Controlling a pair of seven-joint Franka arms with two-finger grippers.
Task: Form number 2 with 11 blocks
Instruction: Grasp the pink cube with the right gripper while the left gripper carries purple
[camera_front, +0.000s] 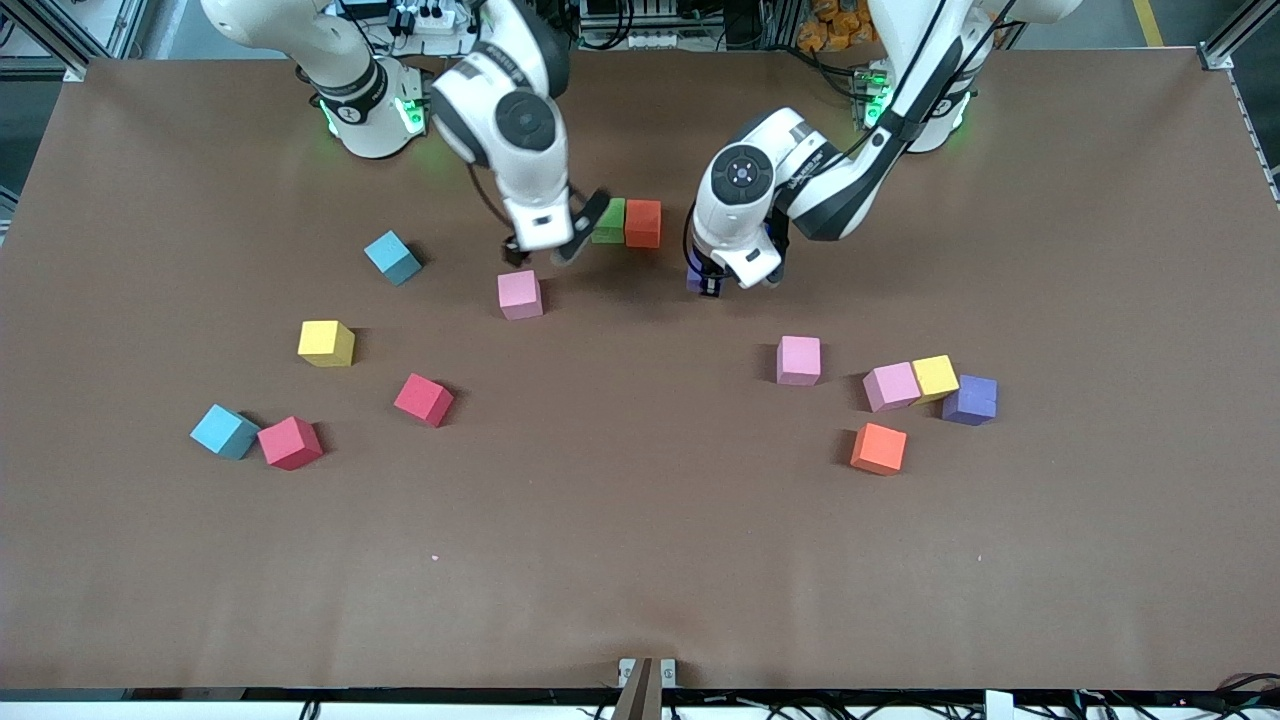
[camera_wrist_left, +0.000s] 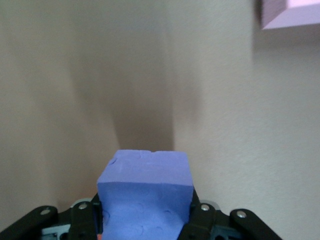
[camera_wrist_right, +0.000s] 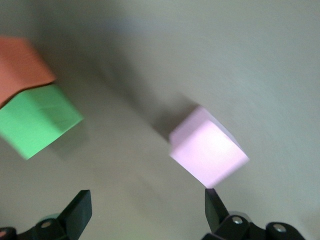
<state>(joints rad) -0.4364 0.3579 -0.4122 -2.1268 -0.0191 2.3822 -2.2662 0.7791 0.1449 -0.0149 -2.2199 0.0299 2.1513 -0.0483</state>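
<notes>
Front view shows my left gripper (camera_front: 738, 282) up in the air, with its fingers shut tight on a purple block (camera_front: 694, 281). My left wrist view shows that same block (camera_wrist_left: 146, 195) sitting snug between my two fingers, with bare table under it.

My landmark is the orange block (camera_front: 643, 223). It sits touching a green block (camera_front: 609, 221), and the green one is on the side toward the right arm's end of the table. I think these two are the start of the number 2. My purple block hangs over the table just beside the orange block, on the side toward the left arm's end and a bit nearer the front camera. So my left gripper is the one close to that open side, and I think the purple block should go down there, right against the orange block.

My right gripper (camera_front: 550, 245) has its fingers wide open and holds nothing. It hovers over the table beside the green block. A pink block (camera_front: 520, 295) lies on the table nearer the front camera than the orange block, just past my right fingertips. In my right wrist view that pink block (camera_wrist_right: 207, 147) is turned a little crooked, not yet between my fingers. I would have to turn my right gripper to line up with its flat sides.
</notes>
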